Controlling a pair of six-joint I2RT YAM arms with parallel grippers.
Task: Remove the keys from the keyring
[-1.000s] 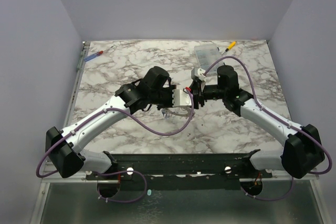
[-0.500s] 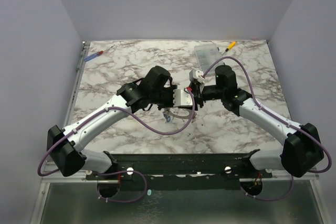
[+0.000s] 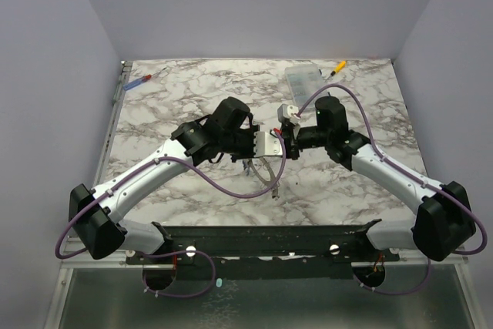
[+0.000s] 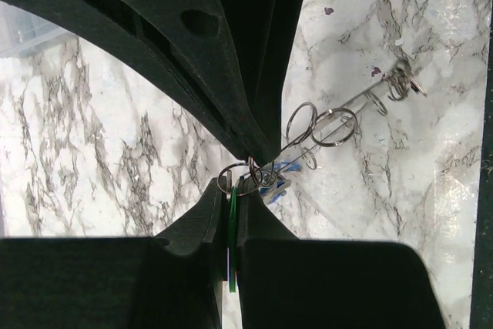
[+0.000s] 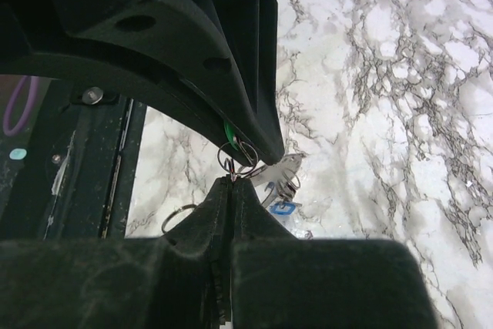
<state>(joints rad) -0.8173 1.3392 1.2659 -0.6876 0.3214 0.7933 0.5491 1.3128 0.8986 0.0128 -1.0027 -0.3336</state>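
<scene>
A blue-tagged key (image 4: 279, 182) and spare loops (image 4: 314, 127) sit at 6 o'clock of the tips; whether they hang or lie is unclear. The left gripper (image 4: 233, 190) pinches a green-tagged key (image 4: 233, 256) in its jaws. The right gripper (image 5: 229, 187) has its jaws pressed together on the keyring (image 5: 232, 156), above the table (image 3: 192, 105). A skewed pull could slip the tag free. The ring's split is hidden.

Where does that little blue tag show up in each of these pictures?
Top camera: too small to make out.
Left wrist: blue tag, just right of centre.
Right wrist: blue tag, below centre, slightly right.
Shared landmark: green tag, seen in both wrist views.
</scene>
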